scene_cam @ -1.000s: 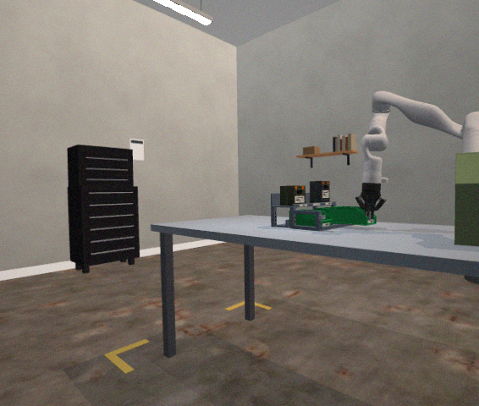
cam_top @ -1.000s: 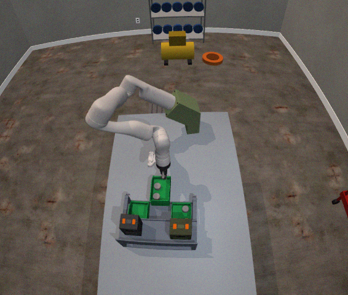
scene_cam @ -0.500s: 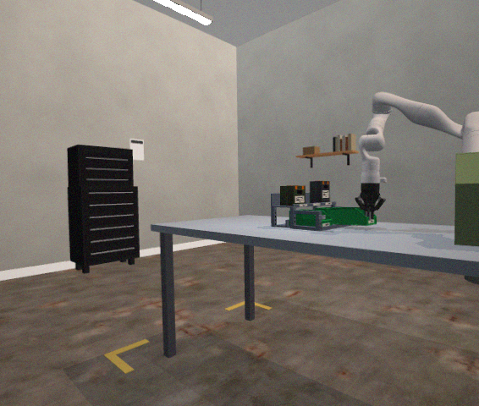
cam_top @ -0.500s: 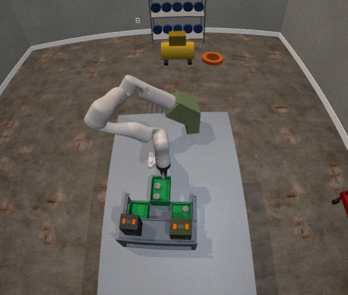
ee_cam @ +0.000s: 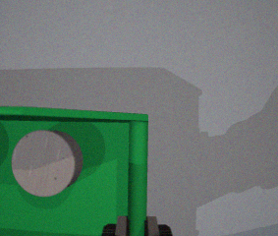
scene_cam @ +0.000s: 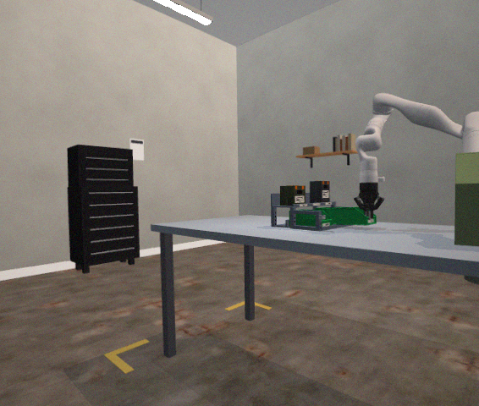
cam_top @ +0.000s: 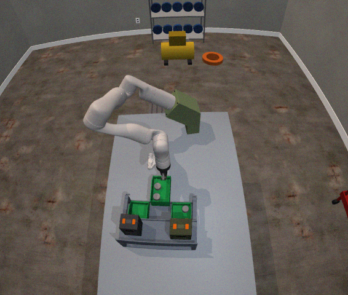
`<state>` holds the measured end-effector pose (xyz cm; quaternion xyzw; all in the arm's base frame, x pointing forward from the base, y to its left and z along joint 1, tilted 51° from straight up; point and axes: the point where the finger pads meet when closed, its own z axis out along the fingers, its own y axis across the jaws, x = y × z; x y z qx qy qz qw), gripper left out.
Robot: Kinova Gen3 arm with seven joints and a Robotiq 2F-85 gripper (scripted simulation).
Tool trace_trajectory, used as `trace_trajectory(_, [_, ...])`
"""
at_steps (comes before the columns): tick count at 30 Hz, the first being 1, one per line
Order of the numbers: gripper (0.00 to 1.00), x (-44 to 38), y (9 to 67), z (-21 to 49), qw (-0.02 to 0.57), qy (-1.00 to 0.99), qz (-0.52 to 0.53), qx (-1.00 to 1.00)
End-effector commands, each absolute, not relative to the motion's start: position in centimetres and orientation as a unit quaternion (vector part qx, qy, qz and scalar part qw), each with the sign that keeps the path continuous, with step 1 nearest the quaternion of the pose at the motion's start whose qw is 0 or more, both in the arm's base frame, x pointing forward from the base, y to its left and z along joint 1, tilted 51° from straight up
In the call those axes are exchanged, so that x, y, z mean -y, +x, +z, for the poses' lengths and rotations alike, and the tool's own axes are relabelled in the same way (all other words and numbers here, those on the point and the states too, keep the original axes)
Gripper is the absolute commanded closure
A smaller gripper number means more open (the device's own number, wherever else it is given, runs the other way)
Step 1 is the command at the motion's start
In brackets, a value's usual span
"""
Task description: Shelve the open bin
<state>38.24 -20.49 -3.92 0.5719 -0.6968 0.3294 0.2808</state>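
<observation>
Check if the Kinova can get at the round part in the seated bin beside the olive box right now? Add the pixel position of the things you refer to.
Probably not yet: its jaws are shut on the front wall of the open bin (cam_top: pixel 165 193) (ee_cam: pixel 99 206). Once free, the round part (cam_top: pixel 185 208) looks exposed from above, just clear of the olive box (cam_top: pixel 181 233) (scene_cam: pixel 289 195).

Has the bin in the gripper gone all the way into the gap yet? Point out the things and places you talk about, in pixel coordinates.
No, the held bin (cam_top: pixel 163 200) still juts out from the row, well forward of the green bins (cam_top: pixel 139 208) (cam_top: pixel 177 214) on either side.
</observation>
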Motion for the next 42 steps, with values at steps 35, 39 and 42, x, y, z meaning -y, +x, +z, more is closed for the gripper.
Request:
trace_trajectory(35, [0.90,20.8,40.5,-3.6,0.280,0.573,0.330,0.696])
trace_trajectory(39, [0.90,20.9,41.1,-3.5,0.279,0.573,0.330,0.696])
trace_trajectory(42, [0.90,20.9,41.1,-3.5,0.279,0.573,0.330,0.696])
